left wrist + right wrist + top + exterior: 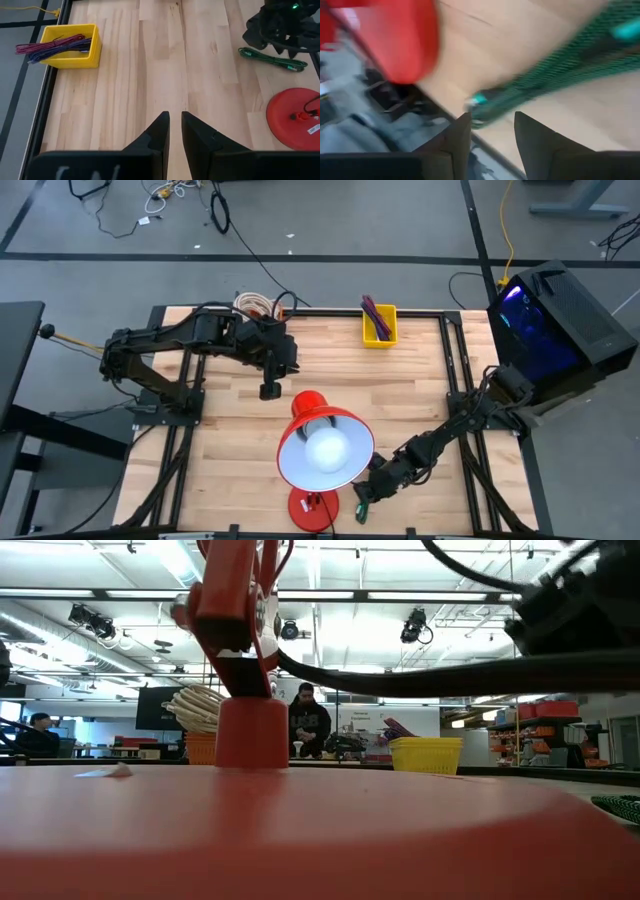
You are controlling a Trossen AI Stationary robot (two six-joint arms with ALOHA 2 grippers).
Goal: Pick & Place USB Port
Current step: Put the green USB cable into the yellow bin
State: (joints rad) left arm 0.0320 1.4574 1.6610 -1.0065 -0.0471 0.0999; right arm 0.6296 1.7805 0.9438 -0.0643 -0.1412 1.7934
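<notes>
your right tool (pixel 362 502) hangs low at the surface's (pixel 430 380) near edge with jaws apart and empty, straddling the green cable (pixel 555 75) by the lamp base (pixel 312 508) to grab it. your left tool (pixel 174 131) waits just left of centre, nearly closed, empty.

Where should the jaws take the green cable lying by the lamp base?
Best at the plug end of the green cable, near the table's front edge, coming from above with the jaws across its width. It lies flat beside the red lamp base, and the right gripper hangs open there.
</notes>
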